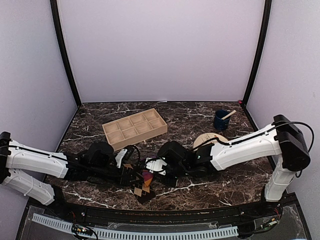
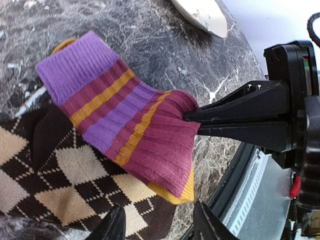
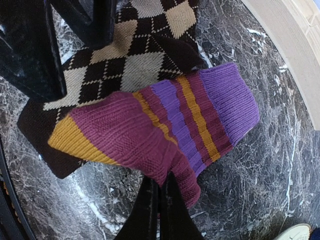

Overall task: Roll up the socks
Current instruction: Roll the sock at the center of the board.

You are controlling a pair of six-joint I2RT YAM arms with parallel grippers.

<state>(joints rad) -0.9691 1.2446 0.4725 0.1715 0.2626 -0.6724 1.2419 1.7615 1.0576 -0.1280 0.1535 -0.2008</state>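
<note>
Right end effector (image 3: 160, 176) pinching striped sock (image 3: 165, 120), argyle sock (image 3: 130, 60) on table

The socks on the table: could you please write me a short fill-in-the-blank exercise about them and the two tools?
1. The right tool pinches the striped sock, whose wide end band is ___.
2. The argyle sock lies partly ___ the striped sock.
3. The left tool is ___ and holds nothing.
Missing words: purple; under; open.
</note>
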